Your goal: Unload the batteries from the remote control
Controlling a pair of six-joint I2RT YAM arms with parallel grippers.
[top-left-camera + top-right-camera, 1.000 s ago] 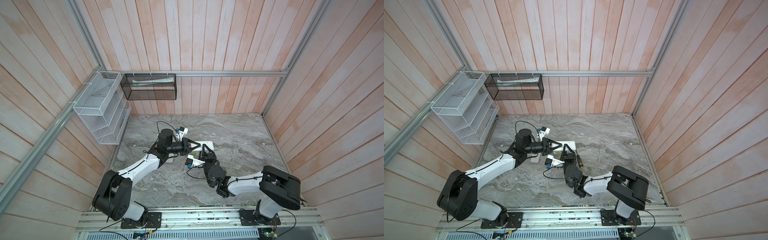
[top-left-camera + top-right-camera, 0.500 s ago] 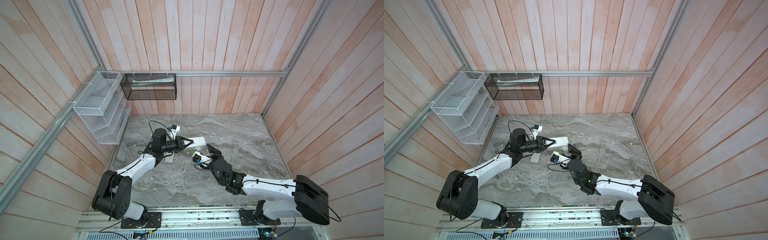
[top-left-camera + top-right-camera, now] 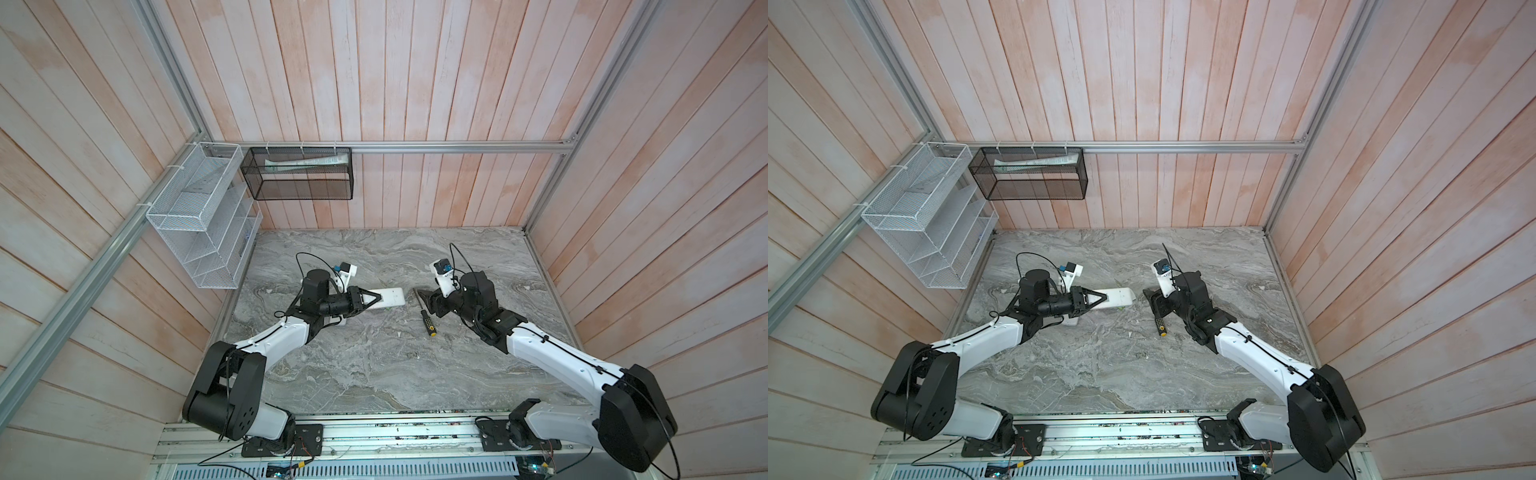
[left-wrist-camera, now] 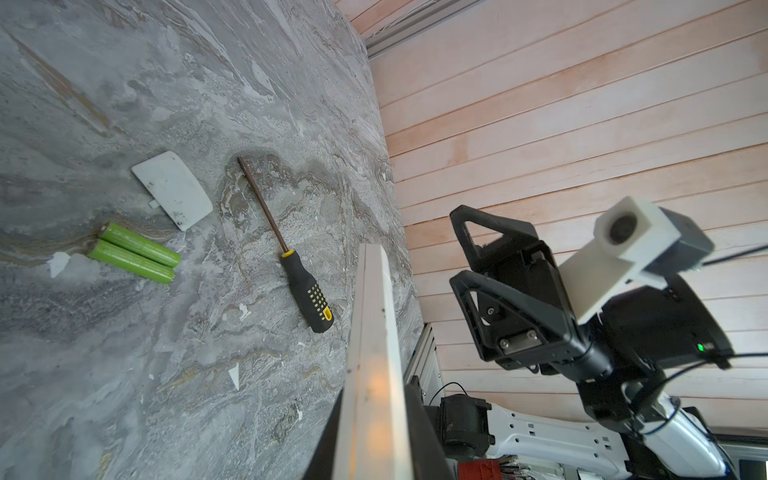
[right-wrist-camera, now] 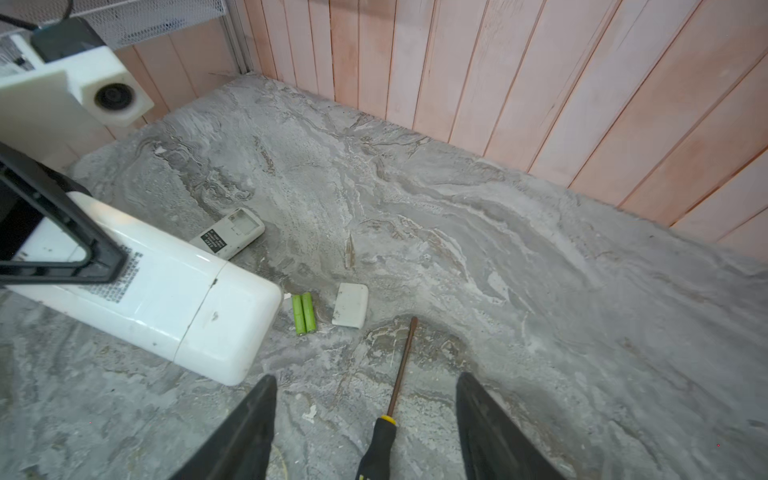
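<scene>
My left gripper (image 3: pixel 374 298) is shut on a long white remote control (image 3: pixel 390 296), held level above the table; it also shows in the right wrist view as the remote control (image 5: pixel 166 303), back cover closed. Two lime green batteries (image 5: pixel 303 312) lie side by side on the table just past its free end, and the left wrist view shows the same batteries (image 4: pixel 137 253). My right gripper (image 5: pixel 365 380) is open and empty, hovering over the screwdriver (image 5: pixel 399 374), a little to the right of the remote.
A loose white battery cover (image 5: pixel 350 304) lies beside the batteries. A second, grey remote (image 5: pixel 228 232) with an open, empty compartment lies near the left arm. The black-and-yellow screwdriver (image 3: pixel 426 322) lies mid-table. Wire baskets (image 3: pixel 199 216) hang on the back left wall.
My right gripper has pulled away from the remote to the right and now hangs over the screwdriver. The left gripper keeps its hold on the white remote.
</scene>
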